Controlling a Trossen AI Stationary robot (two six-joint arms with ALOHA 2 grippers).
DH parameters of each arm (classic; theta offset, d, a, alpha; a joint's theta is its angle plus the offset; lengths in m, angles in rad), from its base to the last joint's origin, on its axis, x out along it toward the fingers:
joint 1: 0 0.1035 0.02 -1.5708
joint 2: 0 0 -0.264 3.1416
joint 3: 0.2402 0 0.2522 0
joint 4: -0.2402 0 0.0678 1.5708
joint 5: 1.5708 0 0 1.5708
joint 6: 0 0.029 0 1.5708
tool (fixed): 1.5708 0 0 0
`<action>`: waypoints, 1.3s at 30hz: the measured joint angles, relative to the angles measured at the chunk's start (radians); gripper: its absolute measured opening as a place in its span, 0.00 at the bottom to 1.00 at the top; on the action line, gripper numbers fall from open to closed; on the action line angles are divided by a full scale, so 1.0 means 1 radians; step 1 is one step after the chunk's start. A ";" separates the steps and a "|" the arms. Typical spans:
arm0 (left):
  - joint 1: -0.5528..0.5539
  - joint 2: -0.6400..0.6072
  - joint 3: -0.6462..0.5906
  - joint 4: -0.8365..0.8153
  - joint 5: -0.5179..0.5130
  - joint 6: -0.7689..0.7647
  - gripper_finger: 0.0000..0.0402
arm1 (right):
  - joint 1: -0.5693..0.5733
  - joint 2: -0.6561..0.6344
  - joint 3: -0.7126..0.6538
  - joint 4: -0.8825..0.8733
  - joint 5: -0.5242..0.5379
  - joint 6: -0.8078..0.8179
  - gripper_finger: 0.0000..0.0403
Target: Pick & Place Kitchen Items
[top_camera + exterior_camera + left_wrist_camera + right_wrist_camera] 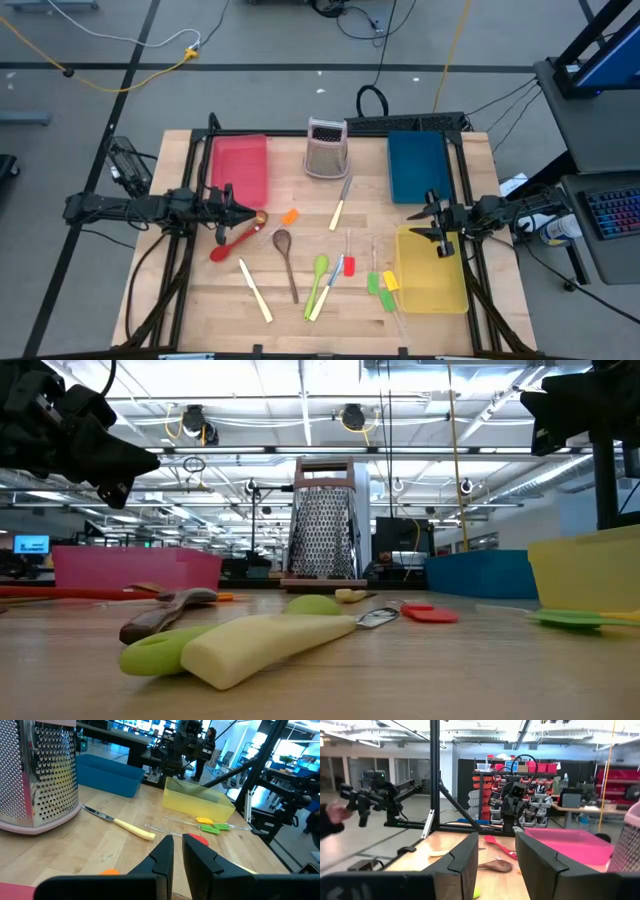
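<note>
A robotics lab or workshop, not a kitchen — the wooden surface [330, 290] stands on a bare grey floor crossed by loose cables [120, 60]. Behind the metal grater [323, 530], rows of ceiling strip lights [250, 405] run far back over more benches and monitors. Beyond the pink tray [570, 842] stand red parts bins on racks [620, 782] and another robot arm [375, 797] on a dark frame.
</note>
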 joint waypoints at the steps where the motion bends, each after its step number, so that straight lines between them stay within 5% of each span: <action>1: 0.000 0.000 0.000 0.000 0.000 0.000 0.10 | 0.000 0.000 0.000 0.018 0.000 -0.029 0.31; 10: 0.002 0.000 -0.001 0.092 -0.097 -0.134 0.10 | 0.002 0.010 0.000 0.066 -0.029 -0.123 0.31; 17: 0.003 0.000 -0.001 0.132 -0.100 0.114 0.10 | 0.002 0.022 0.000 0.065 0.003 -0.245 0.31; 29: 0.004 0.000 0.000 0.353 -0.189 0.315 0.10 | -0.003 0.094 0.000 0.166 0.078 -0.146 0.31; 39: 0.004 0.028 0.074 0.405 -0.154 0.334 0.11 | -0.007 0.326 0.000 0.514 0.084 -0.141 0.38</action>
